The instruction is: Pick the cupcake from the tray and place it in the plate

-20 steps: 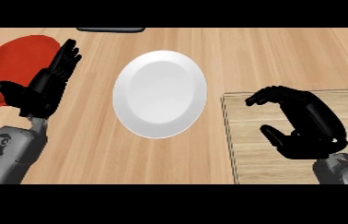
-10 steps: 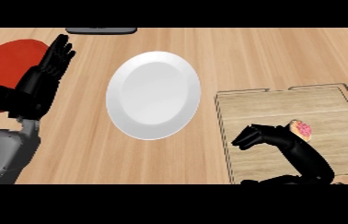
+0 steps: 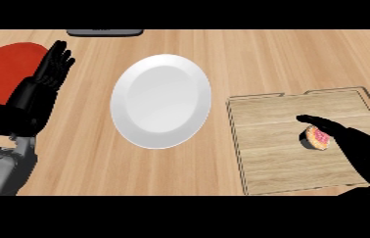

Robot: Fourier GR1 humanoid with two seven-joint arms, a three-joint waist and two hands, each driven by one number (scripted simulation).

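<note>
A cupcake [image 3: 315,137] with pink-red topping in a dark wrapper stands on the wooden tray [image 3: 274,158] at the right. My right hand [image 3: 352,145] comes in from the lower right, just to the right of the cupcake. Its fingers stretch along the cupcake's far side, and the hand is open, not closed round it. The white oval plate [image 3: 161,101] lies in the middle of the counter with nothing on it. My left hand [image 3: 42,85] rests open at the left edge, fingers up.
A red round object [image 3: 18,56] lies at the far left behind my left hand. A dark grey object [image 3: 104,32] shows at the counter's top edge. Bare wooden counter separates the plate from the tray.
My right hand has drawn back from the cupcake's left side to its right side, uncurling. The cupcake, plate and left hand have stayed where they were.
</note>
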